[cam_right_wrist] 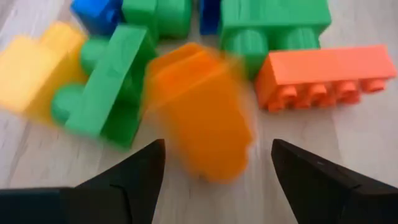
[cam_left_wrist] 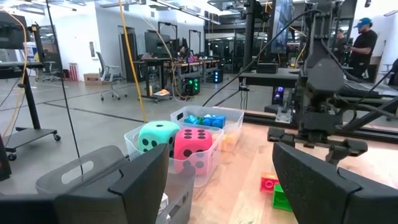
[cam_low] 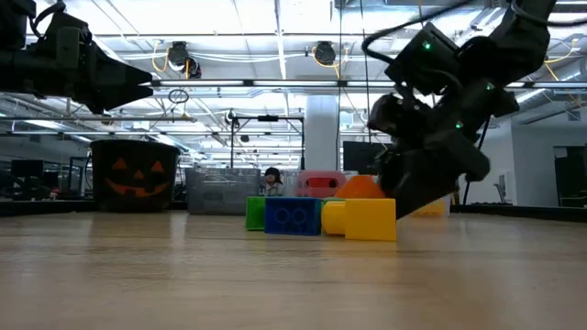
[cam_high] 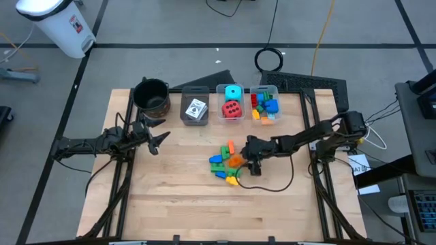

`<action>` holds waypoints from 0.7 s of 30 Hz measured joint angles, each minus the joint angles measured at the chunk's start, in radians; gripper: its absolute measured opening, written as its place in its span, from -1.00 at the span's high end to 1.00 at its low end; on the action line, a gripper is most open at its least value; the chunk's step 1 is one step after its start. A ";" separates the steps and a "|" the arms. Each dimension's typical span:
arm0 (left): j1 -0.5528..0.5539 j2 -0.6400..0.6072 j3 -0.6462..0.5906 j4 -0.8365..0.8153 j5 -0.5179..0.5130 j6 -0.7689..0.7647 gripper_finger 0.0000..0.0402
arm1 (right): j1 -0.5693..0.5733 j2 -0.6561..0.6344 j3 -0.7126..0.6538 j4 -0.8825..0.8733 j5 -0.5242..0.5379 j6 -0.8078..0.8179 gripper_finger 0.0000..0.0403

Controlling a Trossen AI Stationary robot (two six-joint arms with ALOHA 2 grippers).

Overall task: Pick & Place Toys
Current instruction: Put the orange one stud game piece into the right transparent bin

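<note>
A pile of small bricks [cam_high: 227, 163] lies on the middle of the wooden table: green [cam_right_wrist: 118, 87], yellow [cam_right_wrist: 31, 68], blue [cam_right_wrist: 96, 12] and a long orange-red one [cam_right_wrist: 323, 68]. My right gripper [cam_high: 249, 160] is open and low at the pile's right side, its fingers pointing down at a slant. An orange brick [cam_right_wrist: 199, 112] lies just ahead of the gripper [cam_right_wrist: 217, 149], its near end between the two fingertips. My left gripper [cam_high: 158, 139] is open and empty above the table's left part, near the black pot [cam_high: 151, 94]. My right gripper's fingers stand on either side of the orange brick's near end [cam_right_wrist: 205, 168]. The brick shows blurred, and I cannot tell whether a finger [cam_right_wrist: 146, 165] touches it.
Three bins stand in a row at the far edge: a grey one with a white card [cam_high: 195, 109], a clear one with the cyan and red dotted cubes [cam_high: 232, 102], and a clear one with bricks [cam_high: 264, 103]. Bare table lies near and to the left of the pile.
</note>
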 joint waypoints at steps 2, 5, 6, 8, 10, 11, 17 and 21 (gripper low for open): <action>0.000 0.000 0.000 0.001 0.000 0.000 -0.45 | 0.000 -0.021 0.000 -0.062 0.007 -0.028 -0.36; 0.000 0.000 0.000 0.001 0.000 0.000 -0.45 | -0.001 -0.063 -0.002 -0.111 0.026 -0.037 -0.34; 0.000 0.000 0.000 0.000 0.000 0.000 -0.45 | -0.001 -0.076 -0.002 -0.113 0.025 -0.035 -0.33; 0.000 0.000 0.000 0.001 0.000 0.000 -0.45 | -0.001 -0.094 -0.001 -0.097 0.025 -0.043 -0.31; 0.000 0.000 0.000 -0.002 0.000 0.000 -0.45 | -0.001 -0.102 -0.001 -0.066 0.024 -0.069 -0.29; 0.000 0.000 0.000 -0.002 0.000 0.000 -0.45 | -0.001 -0.102 -0.001 -0.044 0.024 -0.074 -0.29; 0.000 0.000 0.000 0.000 0.000 0.000 -0.45 | -0.015 -0.091 -0.001 0.008 0.023 -0.055 -0.27; 0.000 0.000 0.000 0.001 0.000 0.000 -0.45 | -0.034 -0.091 -0.001 0.012 0.023 -0.054 -0.26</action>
